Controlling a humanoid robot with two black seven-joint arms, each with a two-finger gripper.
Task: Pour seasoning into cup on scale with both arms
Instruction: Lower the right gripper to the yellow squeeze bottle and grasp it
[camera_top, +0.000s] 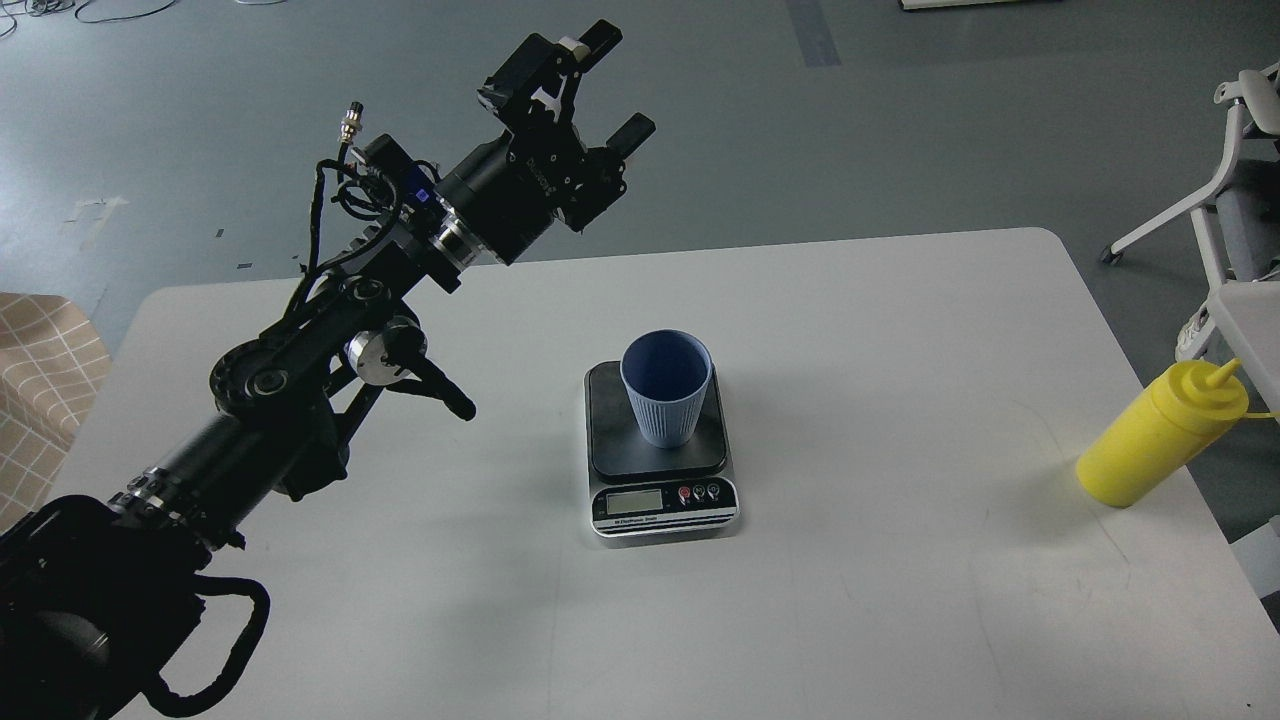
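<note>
Seasoning bottle (1158, 434) upright on table (900, 600), nozzle up | left gripper (615, 85) fingers apart, empty

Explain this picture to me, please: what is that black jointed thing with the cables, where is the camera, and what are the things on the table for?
The camera sits in a robot's head, looking forward and down at a white table. The black jointed thing coming in from the left is the robot's own left arm. At its far end is the left gripper, a claw with fingers spread open; it holds nothing and hangs in the air above the table's far edge. The right arm is not in view.

In the middle of the table lies a small kitchen scale, and a blue ribbed cup stands upright on its dark platform. Near the right edge stands a yellow squeeze bottle of seasoning, untouched. The job is to pour seasoning into the cup; no pouring has begun.
</note>
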